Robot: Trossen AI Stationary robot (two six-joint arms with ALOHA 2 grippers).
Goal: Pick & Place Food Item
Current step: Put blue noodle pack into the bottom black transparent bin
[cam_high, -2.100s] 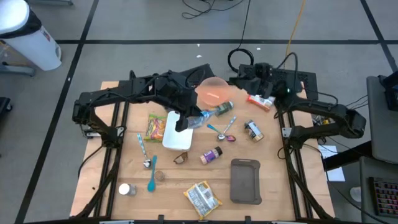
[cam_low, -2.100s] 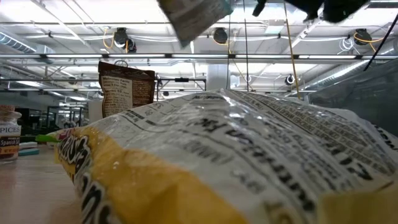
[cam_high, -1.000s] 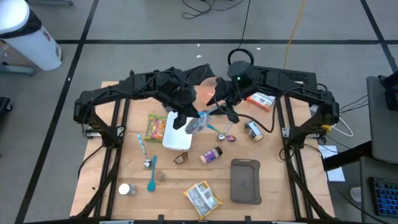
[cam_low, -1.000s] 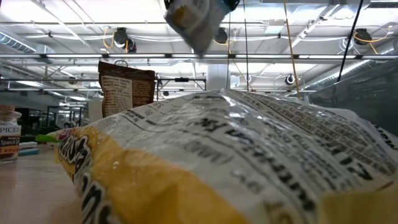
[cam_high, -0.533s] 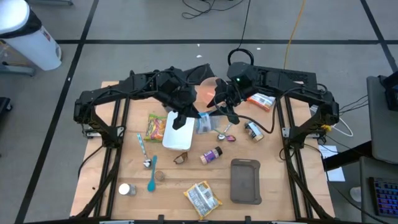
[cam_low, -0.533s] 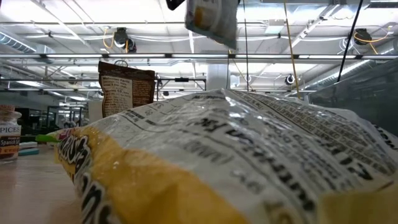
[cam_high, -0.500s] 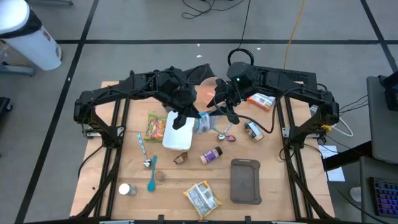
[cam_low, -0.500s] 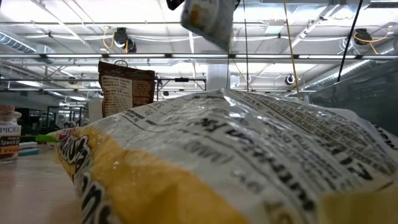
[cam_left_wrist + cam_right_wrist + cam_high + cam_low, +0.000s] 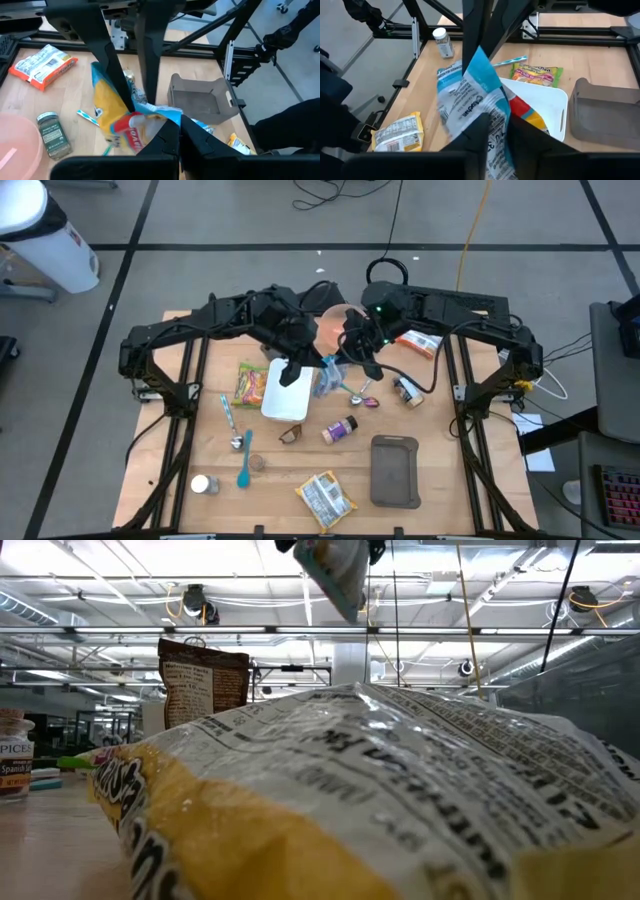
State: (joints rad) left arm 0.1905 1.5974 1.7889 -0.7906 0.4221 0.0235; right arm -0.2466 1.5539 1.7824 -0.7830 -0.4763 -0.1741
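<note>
The left arm holds one blue snack bag above mid-table.

Over the wooden table (image 9: 200, 450), the right gripper (image 9: 347, 360) is closing on the snack bag (image 9: 324, 377) the left gripper holds, lifted just right of the white tray (image 9: 278, 402), near the pink bowl (image 9: 330, 327), spice jar (image 9: 340, 428) farther off.

Wooden worktop (image 9: 440, 480): white tray (image 9: 272, 402) mid-left, grey bin (image 9: 394, 471) near right, snack bag (image 9: 325, 499) nearest, pink bowl (image 9: 330, 328) far.
</note>
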